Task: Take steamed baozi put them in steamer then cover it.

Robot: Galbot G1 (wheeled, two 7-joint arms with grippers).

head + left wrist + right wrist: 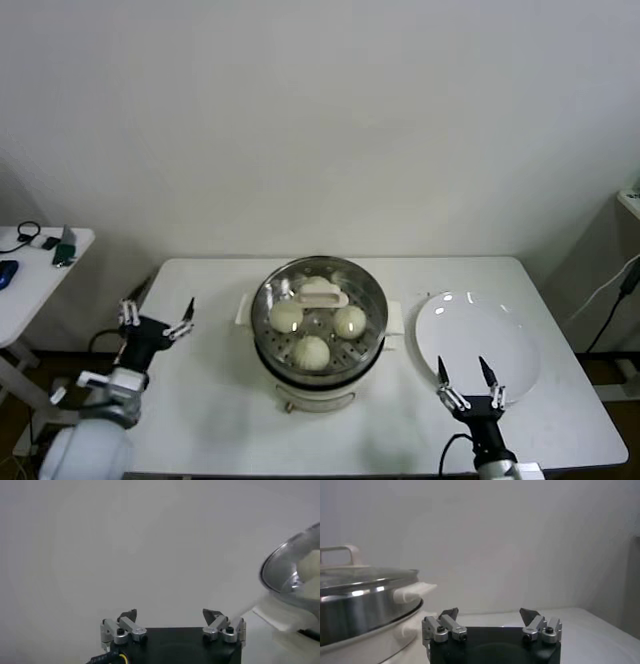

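While both arms stand clear of the pot, the steamer [320,345] sits at the middle of the white desk [200,420], its steel basket resting on a cream-white base with side handles. Four baozi [312,351] lie inside the basket, visible through the glass. The cover [320,300] is seated on the steamer, its cream-white bar handle on top.

Left hand [158,318]: positioned near the left edge of the desk, well apart from the steamer. Fingers spread wide; nothing held. The left wrist view shows both fingertips [129,615] apart with empty space between them.

Right hand [468,382]: positioned at the near rim of the white plate [470,325], which lies just right of the steamer. Fingers spread wide; nothing held. The right wrist view shows the covered steamer [365,605] to one side.
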